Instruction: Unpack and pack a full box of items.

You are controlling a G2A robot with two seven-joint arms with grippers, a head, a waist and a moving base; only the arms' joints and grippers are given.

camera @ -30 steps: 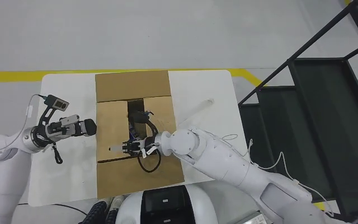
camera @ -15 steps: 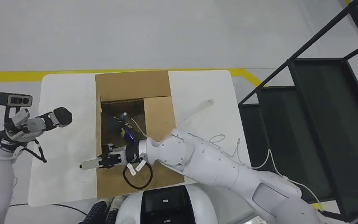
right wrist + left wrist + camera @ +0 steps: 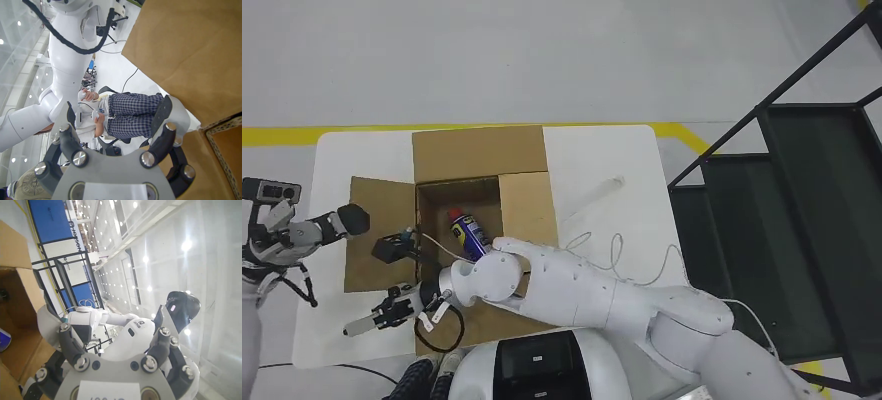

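Observation:
The cardboard box (image 3: pixel 480 152) stands mid-table with its left flap (image 3: pixel 377 235) lying flat outward and its back flap folded away. Inside lies a blue and yellow spray can (image 3: pixel 467 232) with a red cap; its blue end (image 3: pixel 4 339) appears in the left wrist view beside the box wall (image 3: pixel 20 291). My right gripper (image 3: pixel 374 320) reaches across to the box's front-left corner, over the table, open and empty (image 3: pixel 116 113), with cardboard (image 3: pixel 179 47) close beside it. My left gripper (image 3: pixel 347 220) is left of the opened flap, open with nothing in it (image 3: pixel 122 321).
My right arm's black wrist camera is above the box's left flap. A clear thin tube (image 3: pixel 592 200) lies on the white table (image 3: pixel 612 160) right of the box. Black stair steps (image 3: pixel 782 180) stand past the table's right edge.
The box's left flap has swung from shut to flat open on the left. My right gripper travelled left with it, past the box's corner. My left gripper drew back to the left.

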